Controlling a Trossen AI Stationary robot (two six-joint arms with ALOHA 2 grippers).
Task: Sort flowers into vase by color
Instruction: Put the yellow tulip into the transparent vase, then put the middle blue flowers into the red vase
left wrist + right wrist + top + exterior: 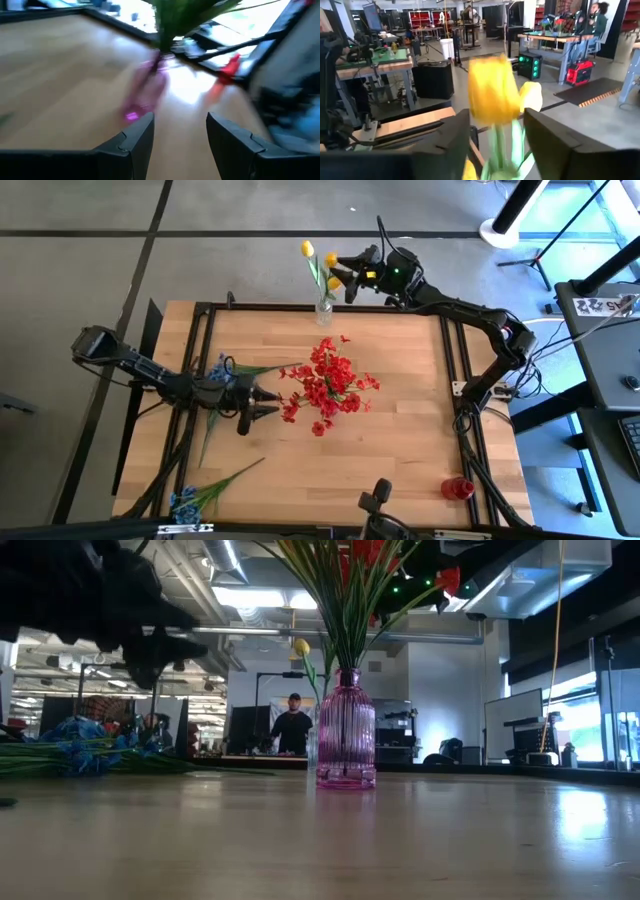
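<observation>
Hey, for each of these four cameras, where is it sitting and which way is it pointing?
High: overhead, straight down on the table; both arms show.
Low: table height, level towards the pink vase; arms enter from above.
Left wrist: between the open left gripper, facing that vase.
Right wrist: between the right gripper, facing yellow tulips.
Shared: high and right wrist both show the tulips.

Two vases stand on the worktop (400, 430): one pink vase (346, 730) holding a single bunch of red sprays (325, 385), and one clear vase (324, 310) at the far edge holding three yellow tulips (330, 270). Two blue flower stems (215, 370) lie on the worktop. One small red object (458, 488) sits by the near right corner.
</observation>
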